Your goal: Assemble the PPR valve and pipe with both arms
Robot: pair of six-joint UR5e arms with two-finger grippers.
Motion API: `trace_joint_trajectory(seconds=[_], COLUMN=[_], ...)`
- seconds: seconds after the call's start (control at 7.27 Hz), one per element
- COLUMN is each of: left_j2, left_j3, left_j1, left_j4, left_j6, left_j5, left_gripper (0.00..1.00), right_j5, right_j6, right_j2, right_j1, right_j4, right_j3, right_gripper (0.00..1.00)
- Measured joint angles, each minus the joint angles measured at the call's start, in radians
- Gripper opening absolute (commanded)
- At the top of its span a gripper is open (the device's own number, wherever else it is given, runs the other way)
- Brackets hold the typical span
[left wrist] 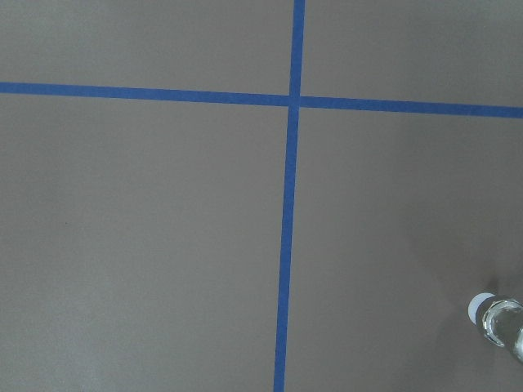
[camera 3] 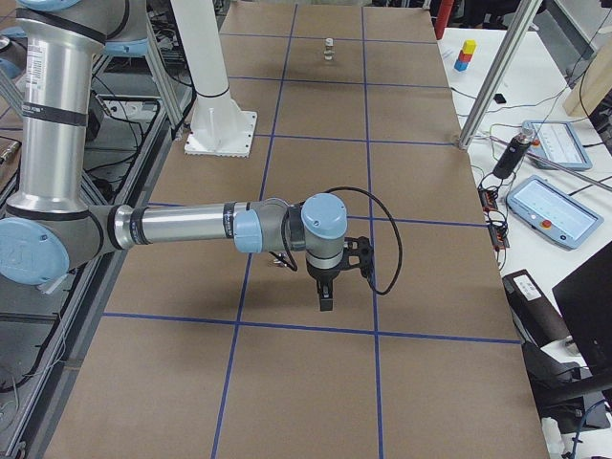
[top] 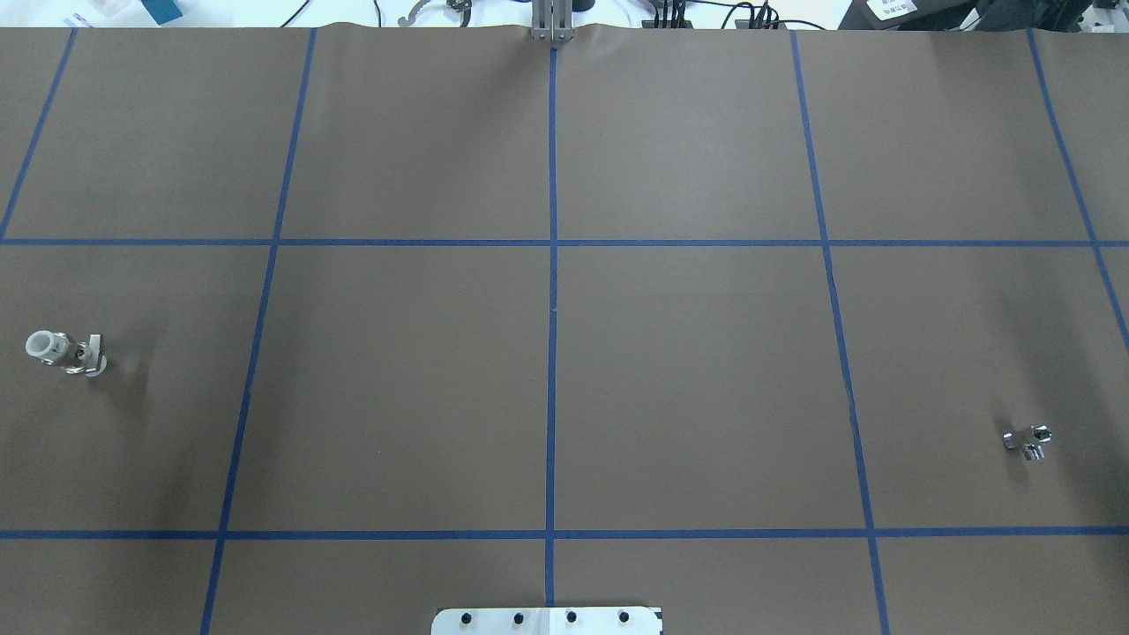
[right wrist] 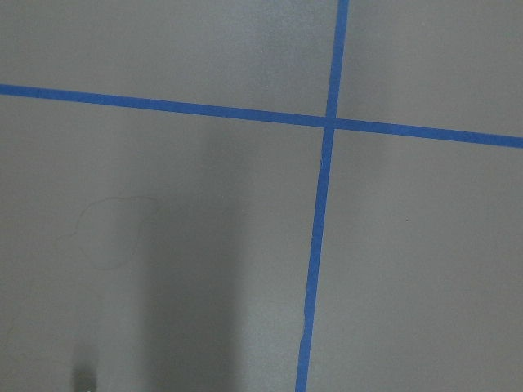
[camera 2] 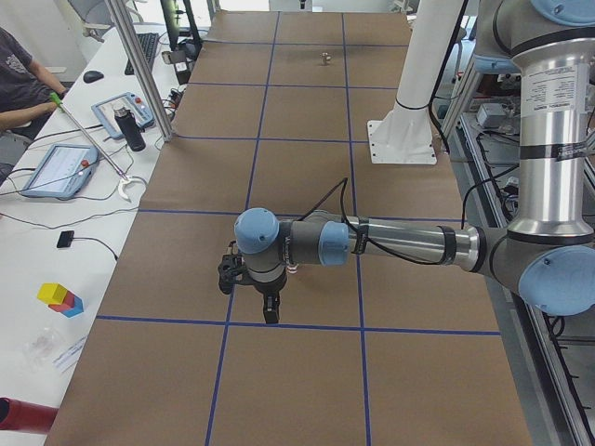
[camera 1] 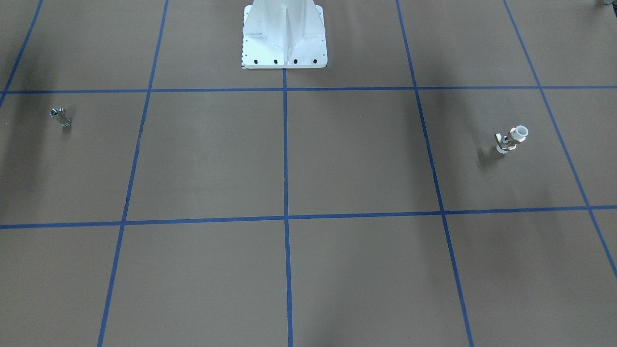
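Note:
The PPR valve [top: 66, 351], white with metal rings, stands on the brown table at the robot's far left. It also shows in the front-facing view [camera 1: 512, 139] and at the lower right edge of the left wrist view [left wrist: 498, 318]. The pipe [top: 1028, 439], a small shiny tee-shaped fitting, lies at the far right, also in the front-facing view [camera 1: 60, 117]. The left gripper [camera 2: 270, 311] hangs well above the table next to the valve. The right gripper [camera 3: 325, 298] hangs well above the table near the pipe. Both show only in side views, so I cannot tell if they are open or shut.
The white bolted pedestal [camera 1: 284, 38] stands at the robot's side of the table. Blue tape lines [top: 552, 309] divide the brown surface into squares. An operators' bench with tablets [camera 3: 550, 206], an aluminium post [camera 2: 139, 70] and a seated person [camera 2: 19, 79] runs along the far edge.

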Motion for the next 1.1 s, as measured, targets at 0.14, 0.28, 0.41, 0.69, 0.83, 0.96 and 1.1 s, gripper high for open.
trace_joint_trajectory(seconds=[0.14,0.28,0.41,0.69,0.83,0.96,1.1], left_j2=[0.004,0.011,0.012,0.012,0.015,0.017,0.017], left_j3=[0.000,-0.002,-0.005,-0.003,-0.002,-0.004,-0.008], left_j1=[0.000,-0.001,-0.001,0.000,0.000,0.000,0.000], left_j4=[-0.001,-0.004,-0.009,-0.011,-0.011,-0.011,-0.013], left_j6=[0.000,-0.001,-0.002,-0.007,-0.008,-0.009,-0.008], left_j5=[-0.005,-0.016,-0.026,-0.029,-0.030,-0.032,-0.034], left_gripper=[1.00,1.00,1.00,1.00,1.00,1.00,1.00], right_j5=[0.000,0.000,0.002,0.005,0.005,0.004,0.003], right_j6=[0.000,0.000,-0.002,-0.005,-0.006,-0.007,-0.006], right_j2=[0.000,0.000,0.000,0.000,0.000,0.001,0.002], right_j1=[0.000,0.000,0.000,0.000,0.000,0.000,0.000], right_j4=[0.001,0.001,0.001,0.001,0.001,0.001,0.002], right_j3=[0.000,0.000,0.000,-0.002,-0.002,-0.001,-0.001], right_gripper=[1.00,1.00,1.00,1.00,1.00,1.00,1.00])
